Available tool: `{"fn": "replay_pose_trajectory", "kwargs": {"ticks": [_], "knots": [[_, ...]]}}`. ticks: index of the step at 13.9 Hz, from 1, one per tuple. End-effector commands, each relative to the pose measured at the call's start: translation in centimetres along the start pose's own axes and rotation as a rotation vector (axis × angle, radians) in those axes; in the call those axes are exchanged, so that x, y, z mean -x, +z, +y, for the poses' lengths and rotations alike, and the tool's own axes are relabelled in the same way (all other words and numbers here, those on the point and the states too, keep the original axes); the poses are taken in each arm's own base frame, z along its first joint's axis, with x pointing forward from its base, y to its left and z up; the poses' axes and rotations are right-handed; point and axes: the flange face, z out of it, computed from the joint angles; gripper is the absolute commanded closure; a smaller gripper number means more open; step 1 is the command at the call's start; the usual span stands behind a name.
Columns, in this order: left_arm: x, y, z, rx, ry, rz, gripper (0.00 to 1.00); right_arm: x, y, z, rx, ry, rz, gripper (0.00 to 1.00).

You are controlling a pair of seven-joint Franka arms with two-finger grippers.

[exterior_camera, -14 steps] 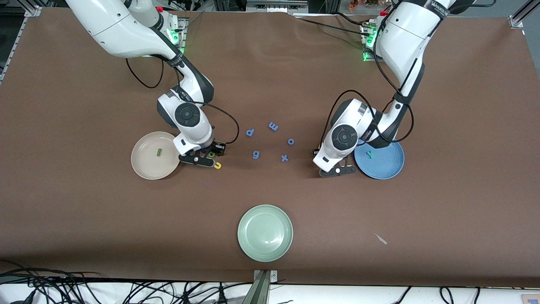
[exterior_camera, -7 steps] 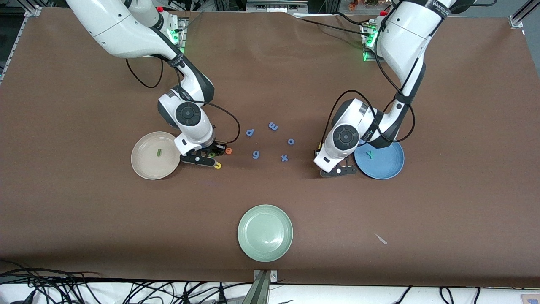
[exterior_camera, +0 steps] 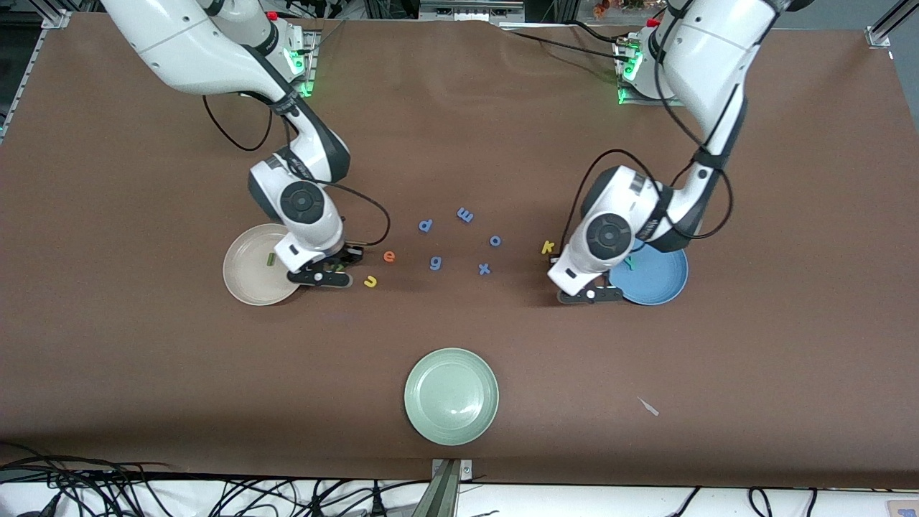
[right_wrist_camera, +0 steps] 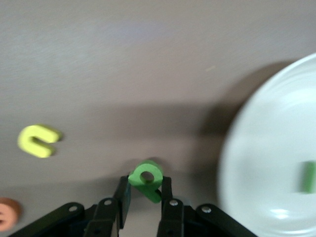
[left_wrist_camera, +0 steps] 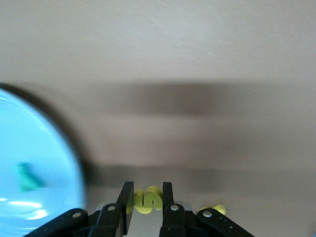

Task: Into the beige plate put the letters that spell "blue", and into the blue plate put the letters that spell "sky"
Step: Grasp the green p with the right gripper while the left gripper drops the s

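My right gripper (exterior_camera: 321, 276) (right_wrist_camera: 144, 185) is shut on the green "b" (right_wrist_camera: 146, 178) and hangs over the table at the rim of the beige plate (exterior_camera: 248, 281) (right_wrist_camera: 266, 163). The green "l" (exterior_camera: 271, 259) (right_wrist_camera: 308, 176) lies in that plate. The orange "e" (exterior_camera: 389, 256) (right_wrist_camera: 7, 213) and yellow "u" (exterior_camera: 370, 281) (right_wrist_camera: 38, 140) lie on the table beside it. My left gripper (exterior_camera: 590, 293) (left_wrist_camera: 147, 190) is shut on the yellow "s" (left_wrist_camera: 147, 200), over the table by the blue plate (exterior_camera: 657, 283) (left_wrist_camera: 34, 158). That plate holds the teal "y" (exterior_camera: 630, 263) (left_wrist_camera: 28, 177). The yellow "k" (exterior_camera: 548, 247) lies on the table.
Blue-purple letters "p" (exterior_camera: 425, 225), "m" (exterior_camera: 465, 214), "o" (exterior_camera: 495, 240), "g" (exterior_camera: 435, 263) and "x" (exterior_camera: 484, 269) lie between the two plates. A pale green plate (exterior_camera: 451, 395) sits nearer the front camera. A small paper scrap (exterior_camera: 648, 406) lies on the brown table.
Both grippers have shut on letters. The right one moved toward the beige plate with the "b", uncovering the "e". The left one moved toward the blue plate with the "s", uncovering the "k".
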Motion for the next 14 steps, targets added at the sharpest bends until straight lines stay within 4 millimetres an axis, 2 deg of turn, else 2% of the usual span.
{"fn": "replay_pose_trajectory", "kwargs": {"ticks": [1,4,5,6,7,8,9,10,11,13,14], "knots": [[-0.4,-1.4,-4.8,-0.022,0.085,-0.043,0.94,-1.4,-1.9,5.4,0.028,-0.117,-0.019,0.83],[-0.9,-0.3,-7.4,-0.017,0.102,-0.069,0.91,-2.4,-2.3,9.8,0.034,-0.230,-0.055,0.83],[-1.3,0.1,-8.5,-0.012,0.118,-0.078,0.84,-2.5,-1.9,10.7,0.037,-0.240,-0.062,0.78],[-1.5,0.2,-9.1,-0.006,0.129,-0.080,0.62,-2.5,-1.8,10.8,0.037,-0.229,-0.063,0.65],[-1.5,-0.1,-8.6,-0.003,0.131,-0.074,0.27,-2.4,-1.6,10.7,0.035,-0.212,-0.069,0.53],[-1.4,-0.3,-8.1,-0.004,0.139,-0.072,0.00,-2.3,-1.6,10.3,0.021,-0.169,-0.074,0.51],[-1.4,-0.5,-8.0,-0.003,0.140,-0.068,0.00,-2.2,-1.5,10.1,0.010,-0.123,-0.083,0.47],[-1.4,-1.0,-7.9,0.002,0.139,-0.064,0.00,-1.9,-1.6,8.9,0.002,-0.106,-0.083,0.43],[-0.9,-1.6,-6.9,0.009,0.149,-0.065,0.00,-1.5,-1.9,7.6,-0.005,-0.075,-0.082,0.41],[0.7,-2.6,-3.6,0.019,0.200,-0.077,0.00,-0.2,-2.6,3.2,-0.031,0.062,-0.079,0.40],[1.2,-2.7,-2.7,0.027,0.234,-0.076,0.00,0.4,-2.8,1.3,-0.044,0.149,-0.076,0.38]]}}
